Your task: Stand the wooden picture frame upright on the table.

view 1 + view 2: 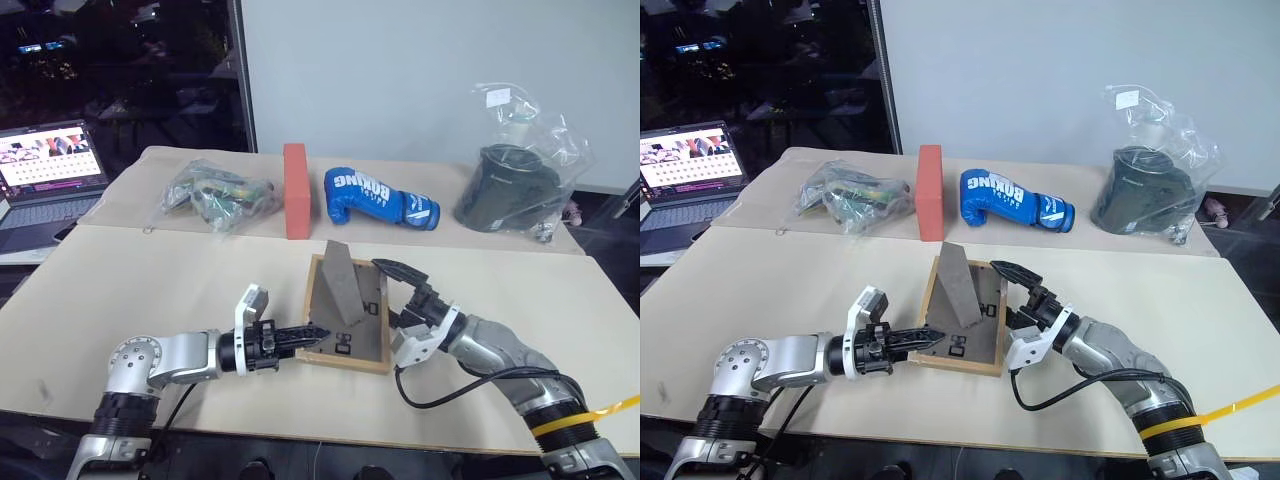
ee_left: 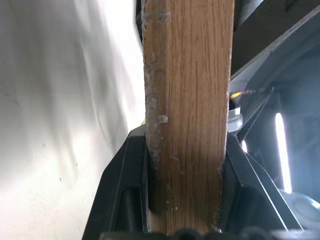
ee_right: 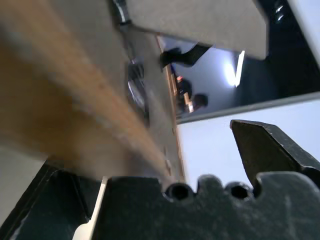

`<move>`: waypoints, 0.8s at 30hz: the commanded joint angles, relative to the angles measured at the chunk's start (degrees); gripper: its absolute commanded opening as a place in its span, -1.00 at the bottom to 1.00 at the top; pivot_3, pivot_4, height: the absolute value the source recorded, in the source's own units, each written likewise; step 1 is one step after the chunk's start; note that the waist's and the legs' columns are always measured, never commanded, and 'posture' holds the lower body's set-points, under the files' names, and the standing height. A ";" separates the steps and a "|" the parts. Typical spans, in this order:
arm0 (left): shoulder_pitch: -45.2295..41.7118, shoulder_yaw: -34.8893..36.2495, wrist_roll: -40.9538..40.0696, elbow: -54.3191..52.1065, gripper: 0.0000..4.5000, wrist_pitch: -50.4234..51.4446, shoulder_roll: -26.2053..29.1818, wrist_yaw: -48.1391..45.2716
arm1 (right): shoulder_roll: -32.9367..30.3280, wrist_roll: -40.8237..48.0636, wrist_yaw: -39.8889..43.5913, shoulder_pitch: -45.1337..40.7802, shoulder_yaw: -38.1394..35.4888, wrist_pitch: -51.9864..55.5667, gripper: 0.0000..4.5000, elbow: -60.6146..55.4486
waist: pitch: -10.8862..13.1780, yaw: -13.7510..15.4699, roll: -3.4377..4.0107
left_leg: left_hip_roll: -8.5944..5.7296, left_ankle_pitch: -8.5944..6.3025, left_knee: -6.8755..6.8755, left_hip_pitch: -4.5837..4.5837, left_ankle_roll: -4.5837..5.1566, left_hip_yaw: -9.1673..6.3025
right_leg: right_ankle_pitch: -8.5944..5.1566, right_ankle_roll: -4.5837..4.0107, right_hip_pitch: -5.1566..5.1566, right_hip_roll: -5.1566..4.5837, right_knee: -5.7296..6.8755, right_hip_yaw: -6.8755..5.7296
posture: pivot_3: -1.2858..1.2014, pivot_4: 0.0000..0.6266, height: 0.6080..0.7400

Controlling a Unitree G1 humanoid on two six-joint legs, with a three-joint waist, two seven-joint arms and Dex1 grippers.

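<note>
The left pincer [image 1: 318,333] is clamped on the wooden picture frame [image 1: 350,320], its black fingers meeting the frame's near left edge; in the left wrist view the light wood rail [image 2: 187,115] stands squeezed between the two dark pads [image 2: 125,190]; the right pincer [image 1: 400,290] is spread wide at the frame's right edge, one finger reaching over the upper right corner and the other lower down by the side, and whether either finger touches the wood I cannot tell; in the right wrist view the frame's blurred wooden edge [image 3: 85,125] runs across close to the fingers, with one black fingertip [image 3: 270,145] standing apart from it. The frame sits at the middle of the bench [image 1: 150,280], just nearer than the seam, back side up, so the grey-brown backing faces the camera; its fold-out stand [image 1: 340,285] is swung up from the backing like a small wedge; whether the frame lies flat or is tilted off the surface is not clear. Beyond the seam, well apart from the frame, a row of things lies across the bench: a clear bag with greenish contents [image 1: 215,195], a red-orange block [image 1: 295,190] standing on end, a blue boxing glove [image 1: 375,197], and a dark round container in clear plastic [image 1: 515,185]; an open laptop [image 1: 45,175] sits off the bench's left side.
</note>
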 commanded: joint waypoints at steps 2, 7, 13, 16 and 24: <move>-1.13 0.09 -1.32 -1.15 -0.49 0.45 1.02 -1.29 | -1.63 1.27 -0.97 -0.77 0.04 -2.51 0.77 -0.98 | 0.00 0.07 0.00 | 0.00 0.00 0.00 0.00 0.00 0.00 | 0.00 0.00 0.00 0.00 0.00 0.00 | 0.03 -0.52 0.97; -1.52 -0.20 -1.32 -1.82 -0.49 0.25 3.55 -0.92 | -2.64 3.00 -0.55 -0.44 0.36 -3.58 0.14 -0.23 | 0.00 -0.02 0.00 | 0.00 0.00 0.00 0.00 0.00 0.00 | 0.00 0.00 0.03 0.00 0.00 0.00 | 0.03 -0.52 0.97; -3.10 0.42 -1.32 -1.14 -0.49 1.11 12.21 -3.56 | -4.80 5.44 0.82 0.68 0.32 -5.32 -0.33 2.05 | 0.00 -0.05 0.00 | -0.01 0.00 0.00 0.01 0.00 -0.03 | 0.00 0.00 0.03 0.00 0.01 -0.02 | 0.03 -0.52 0.97; -3.28 -0.28 -1.32 -3.51 -0.05 1.61 16.49 -5.55 | -5.41 7.27 2.23 0.81 0.38 -5.99 -0.33 2.15 | 0.01 0.02 -0.02 | 0.00 0.00 0.00 0.01 0.00 -0.03 | -0.01 0.00 0.03 0.00 0.00 -0.03 | 0.03 -0.52 0.97; -4.75 4.73 5.41 -4.24 1.00 1.42 26.45 -16.79 | -4.61 28.26 18.28 -0.73 4.01 3.16 -0.46 -0.82 | 0.08 -0.36 -0.12 | 0.03 0.00 -0.02 0.04 0.01 -0.03 | -0.04 -0.06 0.05 -0.04 0.01 -0.09 | 0.03 -0.52 0.97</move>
